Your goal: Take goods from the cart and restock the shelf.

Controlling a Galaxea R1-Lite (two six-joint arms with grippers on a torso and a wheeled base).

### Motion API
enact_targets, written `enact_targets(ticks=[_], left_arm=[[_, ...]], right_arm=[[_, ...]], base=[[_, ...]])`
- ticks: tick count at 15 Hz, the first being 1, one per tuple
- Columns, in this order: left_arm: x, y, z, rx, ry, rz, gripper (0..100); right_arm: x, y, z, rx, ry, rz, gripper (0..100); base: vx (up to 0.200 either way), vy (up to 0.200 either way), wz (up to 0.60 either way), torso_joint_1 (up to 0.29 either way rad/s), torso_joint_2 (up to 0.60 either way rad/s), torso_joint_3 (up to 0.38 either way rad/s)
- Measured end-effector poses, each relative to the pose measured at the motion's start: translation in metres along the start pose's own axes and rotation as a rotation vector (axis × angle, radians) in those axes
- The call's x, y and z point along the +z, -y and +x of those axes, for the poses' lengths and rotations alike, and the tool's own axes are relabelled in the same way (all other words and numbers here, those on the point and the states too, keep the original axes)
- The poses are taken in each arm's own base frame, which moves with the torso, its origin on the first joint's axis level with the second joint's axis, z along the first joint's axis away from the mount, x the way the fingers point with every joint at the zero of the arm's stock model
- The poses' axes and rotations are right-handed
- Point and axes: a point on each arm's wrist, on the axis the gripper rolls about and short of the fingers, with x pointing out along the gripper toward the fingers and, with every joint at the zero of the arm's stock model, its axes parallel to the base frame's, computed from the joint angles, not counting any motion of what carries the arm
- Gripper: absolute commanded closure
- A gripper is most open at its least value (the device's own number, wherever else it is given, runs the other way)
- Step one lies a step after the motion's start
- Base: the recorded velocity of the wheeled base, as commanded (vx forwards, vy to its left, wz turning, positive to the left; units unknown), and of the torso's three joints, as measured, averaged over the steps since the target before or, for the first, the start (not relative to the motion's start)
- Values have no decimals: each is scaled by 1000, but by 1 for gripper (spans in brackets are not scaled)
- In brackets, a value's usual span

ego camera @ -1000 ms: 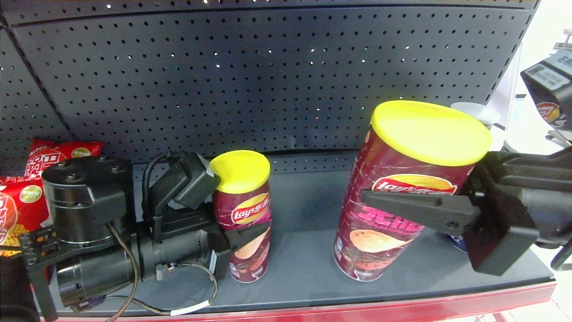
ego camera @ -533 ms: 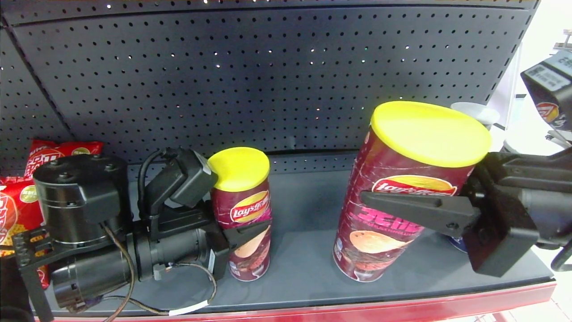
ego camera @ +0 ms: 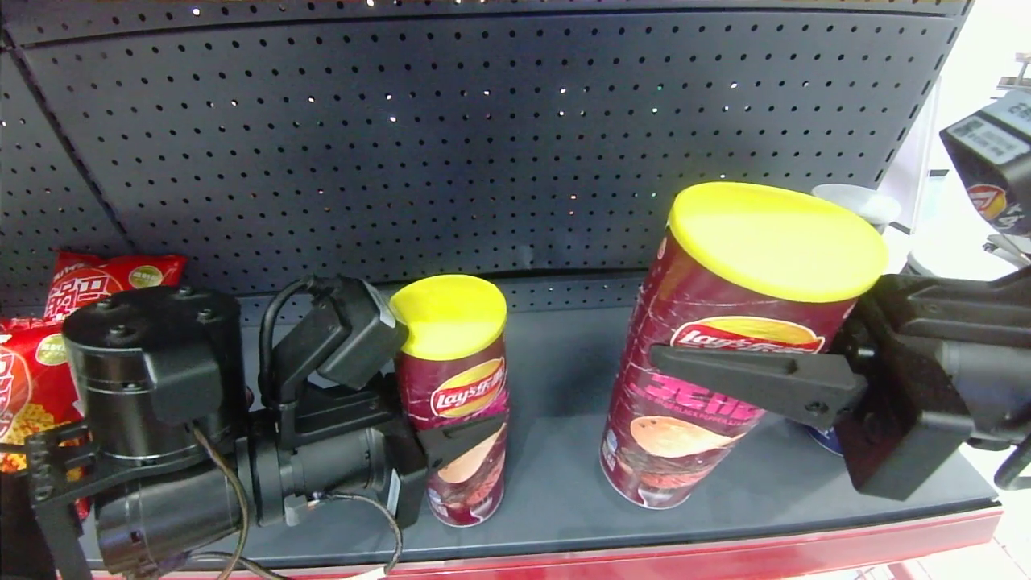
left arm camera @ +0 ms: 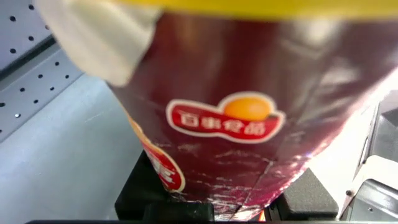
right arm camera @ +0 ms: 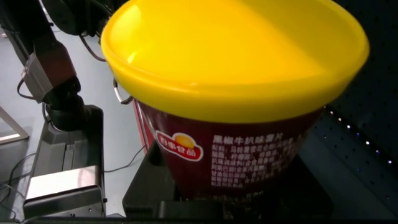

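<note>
L gripper [ego camera: 467, 439] is clamped on L can [ego camera: 455, 379] at abt mid-body, one black finger [ego camera: 455, 427] crossing the can's front below the logo. The L wrist view has the same can [left arm camera: 249, 124] pinched low between the two pads [left arm camera: 305, 196]. Can is upright, base at or just above the shelf [ego camera: 564, 419] nr its front edge, left of centre. Can't tell if it's touching down.

R gripper [ego camera: 725, 374] is closed round R can [ego camera: 685, 447], w/ the near finger [ego camera: 757, 379] lying across the front at mid-height and the far one hidden behind. That can leans, top toward the right end, base nr the front edge, right of centre. Contact w/ the shelf isn't clear either. R wrist view looks down over its yellow lid [right arm camera: 236, 56].

Cans are well apart, bare shelf between.

Further back: a white-lidded can [ego camera: 858, 201] just behind R can at the right end, red snack bags [ego camera: 89, 282] at the left end, then the perforated back panel [ego camera: 483, 161].

Handling, my read: cardboard tubes, light, stiff enough for a firm pinch, but the walls would dent if squeezed hard. Glossy wrap is prob. slick, so hold mid-body where the pads get full contact. Avoid the lid, which could pop off. Tall + narrow = tippy. R can wants levelling so its base sits flat before letting go, and both could go deeper, away from the front edge.
</note>
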Motion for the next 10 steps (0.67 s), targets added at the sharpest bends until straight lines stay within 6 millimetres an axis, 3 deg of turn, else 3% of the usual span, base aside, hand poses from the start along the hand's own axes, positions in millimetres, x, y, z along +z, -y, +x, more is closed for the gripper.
enact_targets(ticks=[9,10], left_arm=[[-9,2,1,-6,-33,-9,100],[-9,1,1,-3,-35,-9,0]], right_arm=[[1,-1,-2,0,4,-3,100],[1,-1,-2,-1,4,-4,100]], base=[[0,0,0,0,0,0],[0,0,0,0,0,0]])
